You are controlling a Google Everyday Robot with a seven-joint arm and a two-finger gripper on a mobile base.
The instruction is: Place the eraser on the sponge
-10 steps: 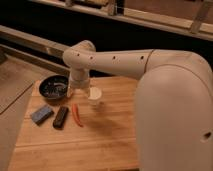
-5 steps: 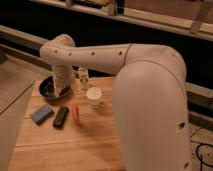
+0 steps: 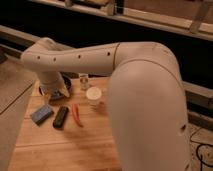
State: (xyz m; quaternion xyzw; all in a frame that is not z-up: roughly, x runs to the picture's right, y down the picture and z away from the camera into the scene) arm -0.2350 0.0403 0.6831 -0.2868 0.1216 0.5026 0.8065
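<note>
Above the wooden table's (image 3: pixel 75 150) far corner hangs the gripper (image 3: pixel 55 93); it is partly open. Just nearer the camera lies the smooth black oblong eraser (image 3: pixel 60 116), beside the soft blue-grey rectangular sponge (image 3: pixel 42 114).

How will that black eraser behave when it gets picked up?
Probably stiff: the eraser keeps a straight oblong shape. It lies flat on the table, so rolling seems unlikely. Small, so probably light for the gripper, which hangs just behind it by the bowl.
</note>
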